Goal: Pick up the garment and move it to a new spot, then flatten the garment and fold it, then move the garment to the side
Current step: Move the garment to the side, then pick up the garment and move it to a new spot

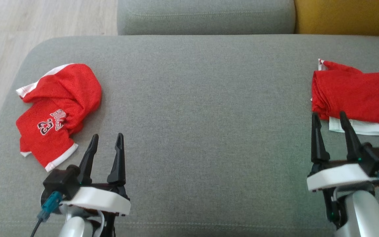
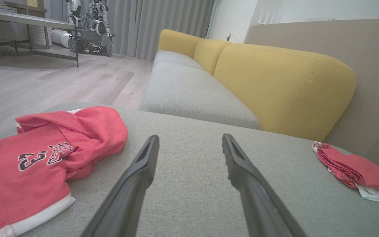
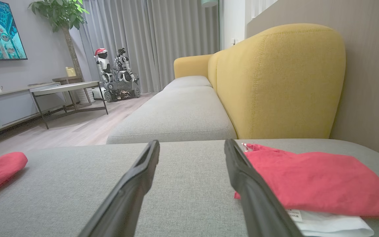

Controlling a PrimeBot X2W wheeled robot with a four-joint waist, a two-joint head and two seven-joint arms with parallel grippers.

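A crumpled red jersey [image 1: 58,108] with white trim and the number 23 lies at the left of the grey sofa seat [image 1: 202,108]; it also appears as the jersey [image 2: 44,154] in the left wrist view. My left gripper [image 1: 106,140] stands open just right of its lower corner, empty, apart from it; its fingers [image 2: 143,171] frame bare cushion. A folded red garment [image 1: 357,95] over a white piece lies at the right edge, seen as the folded garment [image 3: 311,181] in the right wrist view. My right gripper [image 1: 329,118] is open, its fingertips at that garment's near edge.
A second grey seat cushion [image 1: 206,16] and yellow backrest [image 1: 347,16] lie beyond. Wooden floor [image 1: 8,33] drops off to the left. The left wrist view has a table [image 2: 28,23] and a parked robot [image 2: 90,26] far off across the floor.
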